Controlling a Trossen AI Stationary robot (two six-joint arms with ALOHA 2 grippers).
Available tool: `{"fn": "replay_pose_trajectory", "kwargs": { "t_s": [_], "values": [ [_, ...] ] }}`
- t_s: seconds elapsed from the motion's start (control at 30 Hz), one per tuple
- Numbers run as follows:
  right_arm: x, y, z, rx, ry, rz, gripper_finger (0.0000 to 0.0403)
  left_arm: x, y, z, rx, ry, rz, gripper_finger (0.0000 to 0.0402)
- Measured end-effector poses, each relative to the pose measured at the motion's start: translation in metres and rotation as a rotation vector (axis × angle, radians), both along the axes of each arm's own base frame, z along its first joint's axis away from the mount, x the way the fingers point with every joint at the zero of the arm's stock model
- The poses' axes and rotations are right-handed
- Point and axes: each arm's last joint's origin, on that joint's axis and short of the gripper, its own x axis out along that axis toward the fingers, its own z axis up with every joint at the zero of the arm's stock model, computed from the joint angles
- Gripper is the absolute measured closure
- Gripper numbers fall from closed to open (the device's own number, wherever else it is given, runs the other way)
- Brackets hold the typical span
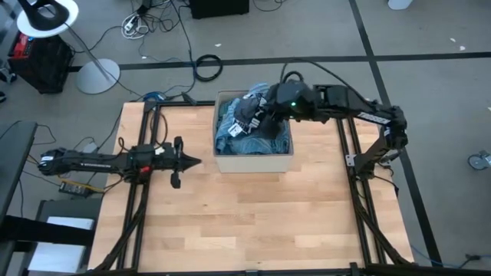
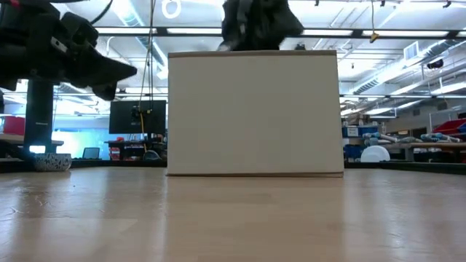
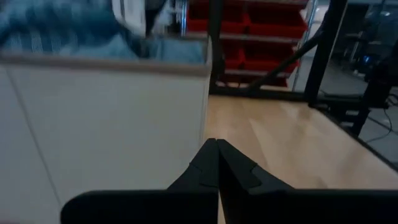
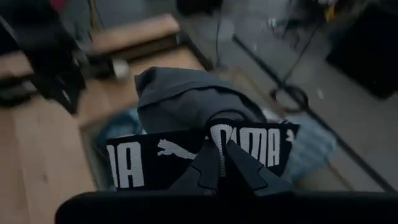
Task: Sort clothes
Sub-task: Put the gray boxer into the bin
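Note:
A tan cardboard box (image 1: 253, 162) stands at the table's far middle and holds blue and denim clothes (image 1: 238, 139). My right gripper (image 1: 257, 115) is above the box, shut on a dark grey garment (image 4: 186, 99) with a black waistband with white letters. In the low view the garment (image 2: 258, 25) shows above the box's top edge. My left gripper (image 1: 198, 161) is shut and empty, above the table just left of the box, pointing at the box's wall (image 3: 106, 124). My right gripper pinches the garment's black lettered waistband (image 4: 261, 144) between its two fingers, near the middle of the band's visible length. The grey cloth bunches and hangs beyond the fingers, above the blue clothes (image 4: 311, 152) in the box. Whether its lower end rests on them, I cannot tell.
Bare wooden table top (image 1: 245, 222) lies in front of the box and on both sides of it. The table's dark frame rails (image 1: 134, 215) run along the left and right edges. Cables and a lamp base (image 1: 98, 75) lie on the floor beyond the table.

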Motion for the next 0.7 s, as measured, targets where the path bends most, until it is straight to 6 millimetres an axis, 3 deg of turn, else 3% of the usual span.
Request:
{"fn": "replay_pose_trajectory", "kwargs": {
  "t_s": [0.27, 0.5, 0.7],
  "values": [
    [0.012, -0.023, -0.059, 0.134, 0.147, 0.025, 0.0398, -0.009, -0.001, 0.005, 0.025, -0.046, -0.009, 0.04],
    [0.01, -0.055, -0.123, 0.326, 0.26, 0.054, 0.0398, -0.021, -0.002, 0.014, 0.039, -0.144, -0.019, 0.04],
    [0.012, -0.075, -0.169, 0.444, 0.163, 0.048, 0.0395, -0.03, -0.002, 0.009, 0.033, -0.114, -0.012, 0.04]
  ]
}}
